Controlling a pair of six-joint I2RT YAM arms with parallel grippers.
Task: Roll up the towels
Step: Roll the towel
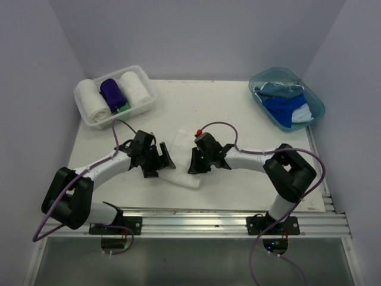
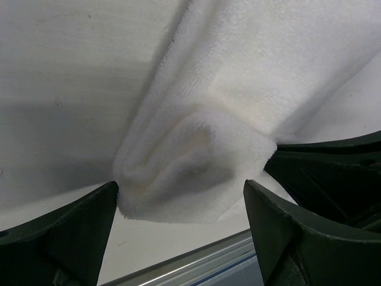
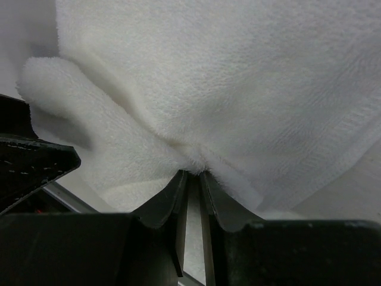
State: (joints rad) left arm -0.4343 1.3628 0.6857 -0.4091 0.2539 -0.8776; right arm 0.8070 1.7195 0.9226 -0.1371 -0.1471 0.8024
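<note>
My left gripper (image 2: 181,187) stood wide open, its jaws flanking the rolled end of the white towel (image 2: 196,158) but gripping nothing, probably so the roll stayed undisturbed. The towel lay mid-tabletop (image 1: 238,113) between the arms. My right gripper (image 3: 191,173), nearly closed, pinched its edge, likely steadying it.

Pale worktop (image 1: 226,107): lattice basket (image 1: 95,122) far-left corner, teal tub (image 1: 318,107) far-right corner, white towel (image 1: 180,143) centre.
</note>
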